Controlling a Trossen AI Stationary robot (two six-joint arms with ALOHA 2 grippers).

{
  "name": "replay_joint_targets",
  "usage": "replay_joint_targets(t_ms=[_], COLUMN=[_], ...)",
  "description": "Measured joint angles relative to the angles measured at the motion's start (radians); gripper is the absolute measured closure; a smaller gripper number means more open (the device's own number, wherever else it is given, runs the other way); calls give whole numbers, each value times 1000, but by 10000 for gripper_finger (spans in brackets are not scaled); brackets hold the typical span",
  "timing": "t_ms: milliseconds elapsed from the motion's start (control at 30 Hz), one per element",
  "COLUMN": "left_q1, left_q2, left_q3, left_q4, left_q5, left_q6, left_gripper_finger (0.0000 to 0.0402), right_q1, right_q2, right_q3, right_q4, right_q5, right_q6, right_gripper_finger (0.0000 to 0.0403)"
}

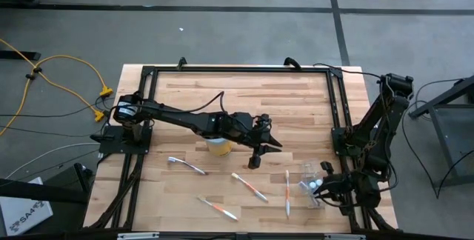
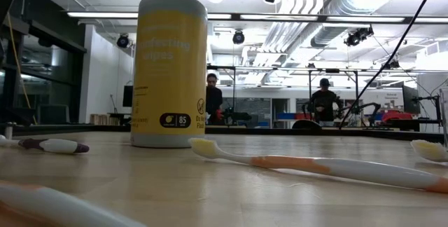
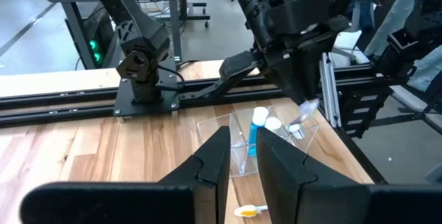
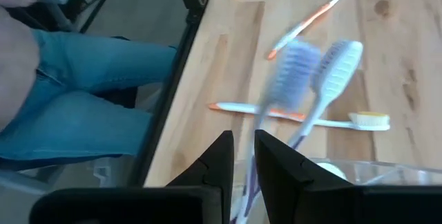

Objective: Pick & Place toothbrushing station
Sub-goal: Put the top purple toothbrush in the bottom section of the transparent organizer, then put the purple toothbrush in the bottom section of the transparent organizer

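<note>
At table's right-front corner: right gripper works over clear holder cup; cup sits near table edge.
Right grip: fingers nearly together, clamped on stem of a toothbrush w/ pale blue-white bristle head; head points away from wrist, a 2nd blurred head beside it, so can't tell if one brush or two are pinched.
Cup contents: two white-capped bottles upright inside; a brush head shows at the rim on the gripper's side.
Left gripper: mid-table, above the wood, just beside yellow wipes canister; fingers a little apart, nothing between them. Waiting.
Loose brushes: white/purple one left of centre; three orange-handled lie flat toward front edge, apart from each other.
Step (judged): seating held brush in cup.
Technique: keep stem near vertical, centre over free compartment, clear of bottles; lower slow until handle end bottoms out, then release; withdraw straight up so fingers don't drag cup.
Risk: cup is light, close to edge; side push could tip or slide it.
</note>
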Motion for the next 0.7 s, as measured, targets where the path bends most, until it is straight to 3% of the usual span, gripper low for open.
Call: replay_joint_targets(t_ms=[333,567,700], left_q1=[0,0,0], left_q2=[0,-24,-70], left_q3=[0,-2,-2], left_q4=[0,10,-2], left_q5=[0,-1,-1], left_q6=[0,29,46], left_gripper_finger=[334,334,334], right_q1=[0,-3,-30], right_q2=[-9,-88,-136], right_q3=[0,0,0], right_q4=[-20,34,107], right_q5=[4,-1,0], right_q6=[3,0,-91], right_gripper_finger=[350,350,350])
